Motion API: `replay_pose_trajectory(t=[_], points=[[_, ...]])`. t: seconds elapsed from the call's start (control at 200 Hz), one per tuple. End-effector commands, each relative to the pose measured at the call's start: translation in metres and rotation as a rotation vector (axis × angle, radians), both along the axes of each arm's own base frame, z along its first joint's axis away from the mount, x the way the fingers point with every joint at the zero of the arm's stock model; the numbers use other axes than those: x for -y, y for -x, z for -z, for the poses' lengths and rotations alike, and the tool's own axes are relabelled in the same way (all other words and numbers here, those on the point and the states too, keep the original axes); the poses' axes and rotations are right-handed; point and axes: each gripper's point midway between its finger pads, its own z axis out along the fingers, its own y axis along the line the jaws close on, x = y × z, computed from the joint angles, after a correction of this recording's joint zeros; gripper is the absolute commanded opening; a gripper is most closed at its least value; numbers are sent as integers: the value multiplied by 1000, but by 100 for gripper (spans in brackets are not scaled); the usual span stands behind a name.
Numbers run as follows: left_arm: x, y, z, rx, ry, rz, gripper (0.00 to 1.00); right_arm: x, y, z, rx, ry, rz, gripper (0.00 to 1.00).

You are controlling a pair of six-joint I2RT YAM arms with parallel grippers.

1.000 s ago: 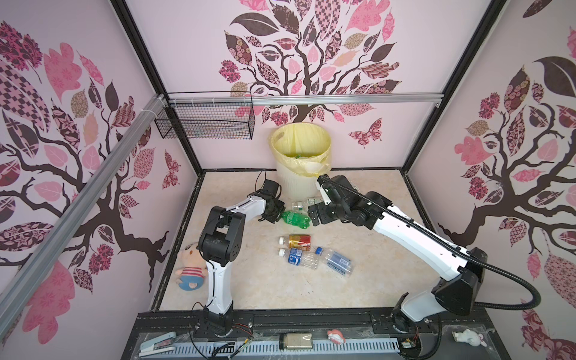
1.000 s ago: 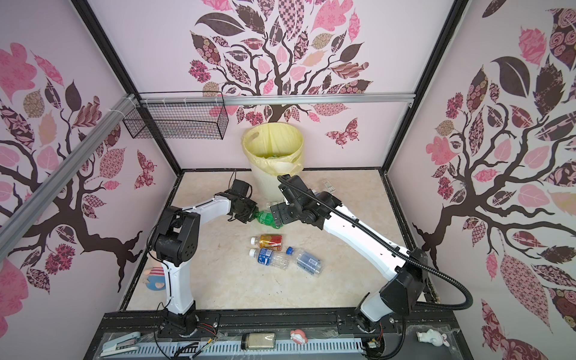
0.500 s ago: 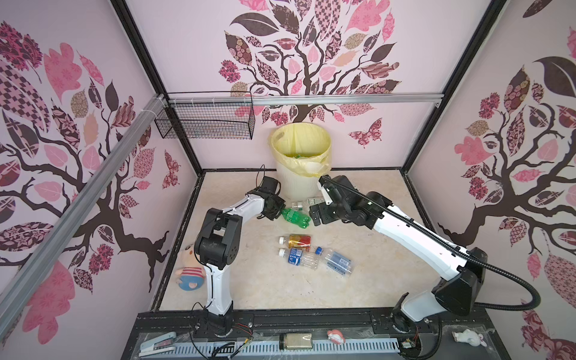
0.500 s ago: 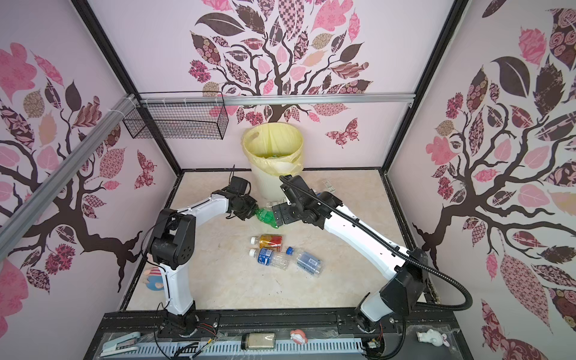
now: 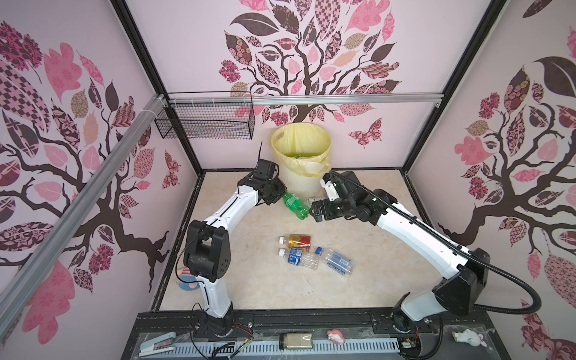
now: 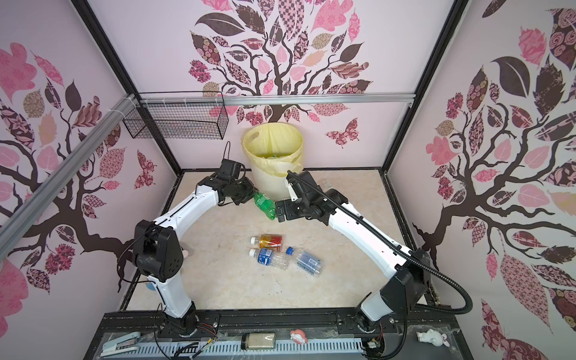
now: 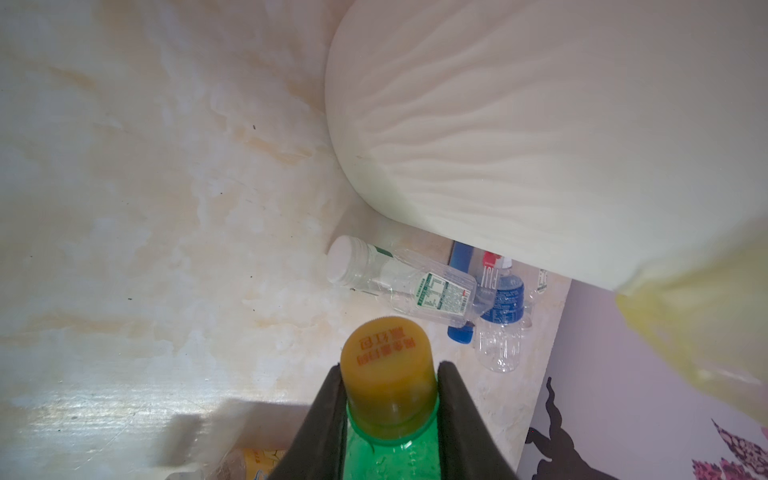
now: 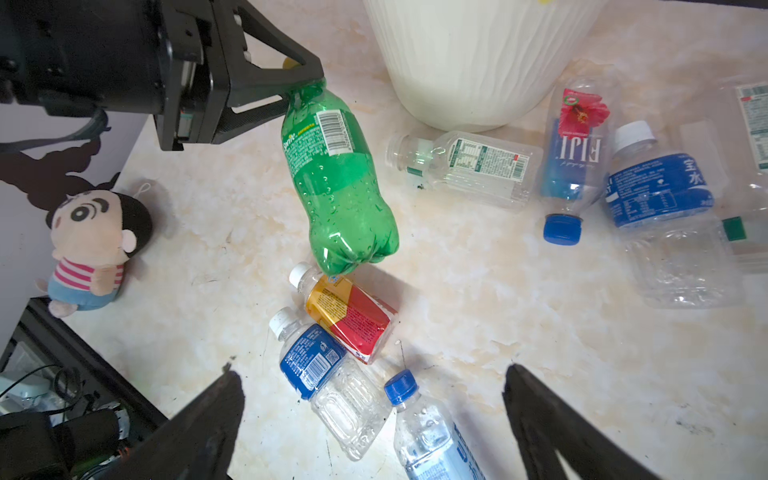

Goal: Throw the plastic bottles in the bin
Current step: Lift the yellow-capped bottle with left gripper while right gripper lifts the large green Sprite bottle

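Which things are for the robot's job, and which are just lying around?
For the job:
- green plastic bottle in the left gripper
- amber plastic bottle with red label
- clear plastic bottles with blue labels
- cream ribbed bin with yellow bag

Just lying about:
- plush doll in striped shirt
- black wire mesh basket

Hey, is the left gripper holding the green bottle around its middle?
No, the left gripper clamps the green bottle at its neck and yellow cap, leaving the body free.
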Motion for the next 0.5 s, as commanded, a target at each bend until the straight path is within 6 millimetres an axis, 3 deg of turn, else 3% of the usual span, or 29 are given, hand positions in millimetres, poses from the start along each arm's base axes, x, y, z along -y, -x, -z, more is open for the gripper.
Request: replay_pose_trajectory(t=[0.0,0.32,0.495], points=[[9,12,-43,91,-25,98,20,-16,-6,-24,21,-92,-35,100],[35,40,-102,209,39,228,19,-35,-12,-27,22,-160,-99,100],[44,50,-119,236,86,261,19,-48,-12,-30,28,-216,-141,100]])
